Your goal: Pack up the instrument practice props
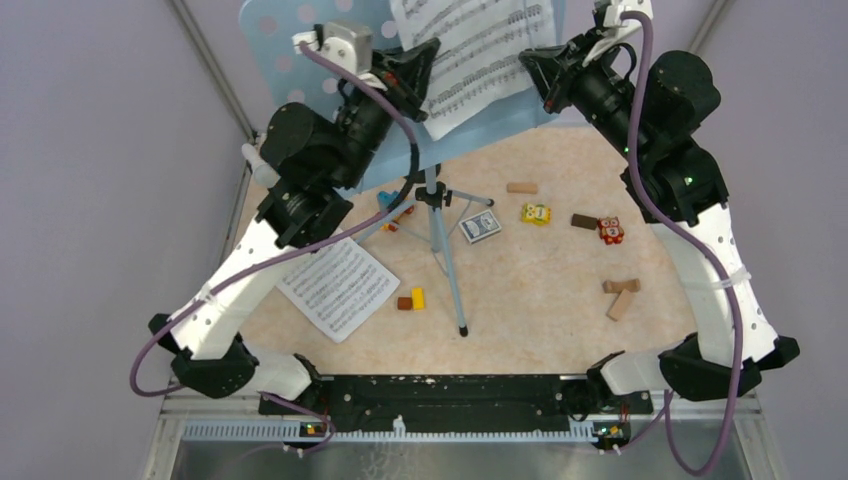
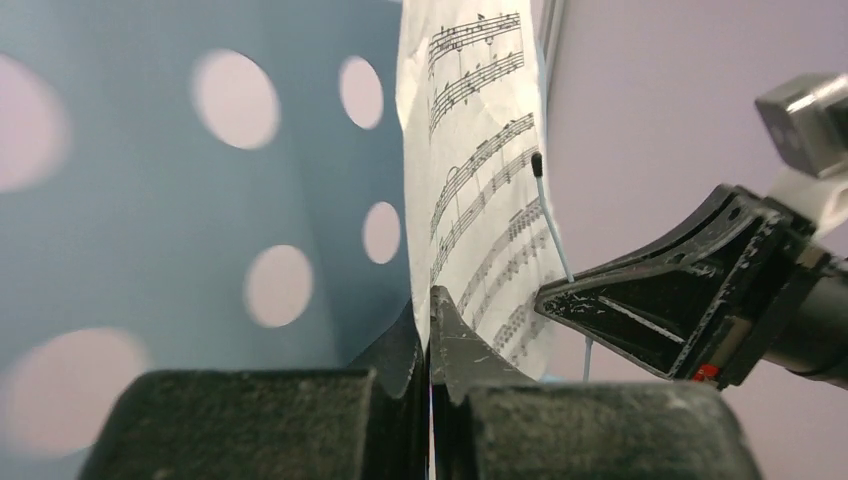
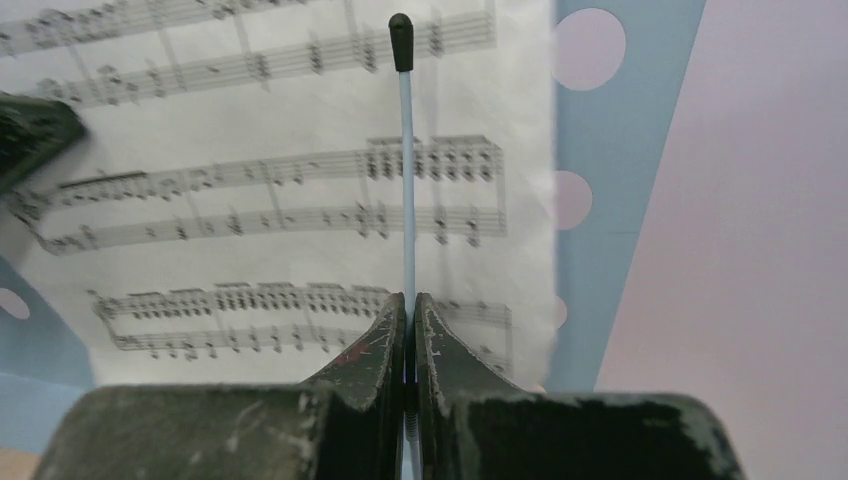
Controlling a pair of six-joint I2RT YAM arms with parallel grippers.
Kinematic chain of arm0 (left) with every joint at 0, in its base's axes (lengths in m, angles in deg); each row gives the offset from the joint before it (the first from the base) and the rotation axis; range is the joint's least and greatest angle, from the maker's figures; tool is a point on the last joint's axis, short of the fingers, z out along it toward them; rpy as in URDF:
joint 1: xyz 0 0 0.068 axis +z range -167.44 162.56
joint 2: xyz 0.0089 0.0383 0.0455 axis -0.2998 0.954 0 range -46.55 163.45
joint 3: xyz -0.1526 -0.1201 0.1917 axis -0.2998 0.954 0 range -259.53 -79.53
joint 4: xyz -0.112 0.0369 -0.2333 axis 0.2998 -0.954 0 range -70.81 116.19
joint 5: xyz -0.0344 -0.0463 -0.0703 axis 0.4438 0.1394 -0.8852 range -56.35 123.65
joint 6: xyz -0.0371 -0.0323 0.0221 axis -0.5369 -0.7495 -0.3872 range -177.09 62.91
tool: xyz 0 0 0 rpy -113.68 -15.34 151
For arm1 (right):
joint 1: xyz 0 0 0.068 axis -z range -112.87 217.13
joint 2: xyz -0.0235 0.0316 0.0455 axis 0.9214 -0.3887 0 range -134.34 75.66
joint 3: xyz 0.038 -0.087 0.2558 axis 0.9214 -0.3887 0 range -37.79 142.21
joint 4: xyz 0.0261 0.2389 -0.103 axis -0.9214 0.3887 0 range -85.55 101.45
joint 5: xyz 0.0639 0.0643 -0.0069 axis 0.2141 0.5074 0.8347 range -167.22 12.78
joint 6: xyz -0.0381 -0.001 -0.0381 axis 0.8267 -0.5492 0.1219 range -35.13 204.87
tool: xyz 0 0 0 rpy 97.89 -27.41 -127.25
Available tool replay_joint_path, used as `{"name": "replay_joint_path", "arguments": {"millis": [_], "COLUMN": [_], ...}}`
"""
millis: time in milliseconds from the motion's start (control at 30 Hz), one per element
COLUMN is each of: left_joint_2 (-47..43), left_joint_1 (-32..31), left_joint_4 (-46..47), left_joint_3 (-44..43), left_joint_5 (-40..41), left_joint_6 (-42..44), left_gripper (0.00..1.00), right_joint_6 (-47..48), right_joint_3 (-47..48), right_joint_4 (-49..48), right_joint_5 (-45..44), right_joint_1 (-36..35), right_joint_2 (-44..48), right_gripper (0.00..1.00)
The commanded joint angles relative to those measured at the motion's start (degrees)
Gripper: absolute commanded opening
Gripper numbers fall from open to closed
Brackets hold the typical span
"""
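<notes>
Looks matt and smooth on the music rack (image 1: 290,60), thin and papery on the sheet-music page (image 1: 480,50), scuffed and scratched on the black plastic fingers (image 3: 450,360) of the right gripper (image 3: 410,300), smooth on the slim blue rod (image 3: 405,180), dull metallic on the tripod legs (image 1: 451,275), plain wood on the blocks (image 1: 522,187).

One music rack (image 1: 280,40), two sheet-music pages (image 1: 480,50), one card deck (image 1: 481,227). Four plain wooden blocks (image 1: 521,187) right, two printed blocks (image 1: 535,213), two small coloured blocks (image 1: 411,300) centre.
</notes>
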Motion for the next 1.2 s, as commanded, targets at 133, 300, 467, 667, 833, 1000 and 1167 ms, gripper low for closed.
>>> {"name": "replay_joint_path", "arguments": {"millis": [133,300,467,667,833,1000,1167], "left_joint_2": [-15.52,-24.88,-32.74,-43.19,-50.76,-57.2,-56.97], "left_joint_1": [0.53,0.58,0.59,0.59,0.57,0.56,0.54], "left_joint_4": [-2.18,-4.91,-14.13,-28.14,-39.75,-47.5,-57.5], "left_joint_3": [5.93,11.61,13.99,20.44,25.23,30.3,32.42], "left_joint_5": [4.68,6.08,11.08,25.5,35.22,41.32,44.34], "left_joint_6": [-3.62,-7.13,-10.24,-13.8,-22.36,-28.81,-35.53], "left_gripper": [0.0,0.0,0.0,0.0,0.0,0.0,0.0], "right_joint_6": [-0.42,-0.4,-2.01,-2.79,-2.71,-2.57,-2.82], "right_joint_3": [-2.35,-4.2,-6.66,-6.57,-6.29,-8.16,-10.62], "right_joint_4": [-3.83,-4.73,-6.09,-4.77,-3.73,-3.81,-3.05], "right_joint_5": [-1.16,-1.32,-1.67,-2.09,-1.6,-1.6,-1.87], "right_joint_1": [0.35,0.34,0.34,0.34,0.35,0.34,0.35], "right_joint_2": [2.36,2.9,3.92,3.94,4.4,6.07,8.24], "right_gripper": [0.0,0.0,0.0,0.0,0.12,0.24,0.43]}}
